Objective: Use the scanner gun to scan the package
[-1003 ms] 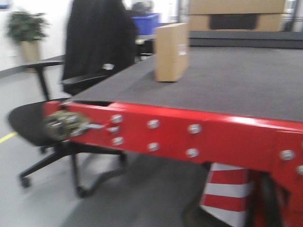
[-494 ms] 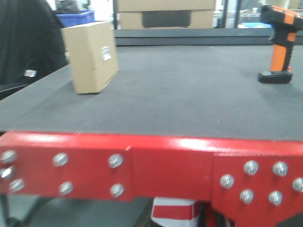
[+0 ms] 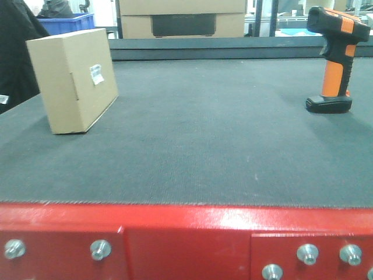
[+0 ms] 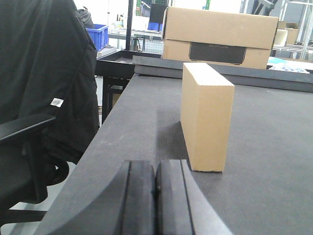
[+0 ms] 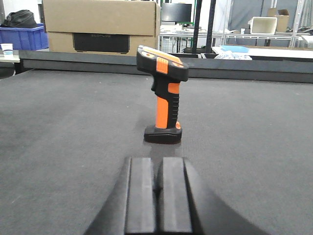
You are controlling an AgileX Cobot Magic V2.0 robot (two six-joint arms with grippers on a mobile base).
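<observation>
The package, a small tan cardboard box with a white label, stands on edge at the left of the dark belt; in the left wrist view the package is just ahead and slightly right of my left gripper, which is shut and empty. The scanner gun, black head with orange stripe and orange handle, stands upright on its base at the right. In the right wrist view the scanner gun stands straight ahead of my right gripper, shut with nothing in it. Neither gripper shows in the front view.
A red bolted frame edges the belt's near side. Larger cardboard boxes with a dark panel sit behind the belt's raised back rail. A blue bin and a chair with a black jacket stand at the left.
The front view has swung right and moved closer to the belt: the package shifted left in frame, the scanner gun came into view, and the chair mostly left the frame.
</observation>
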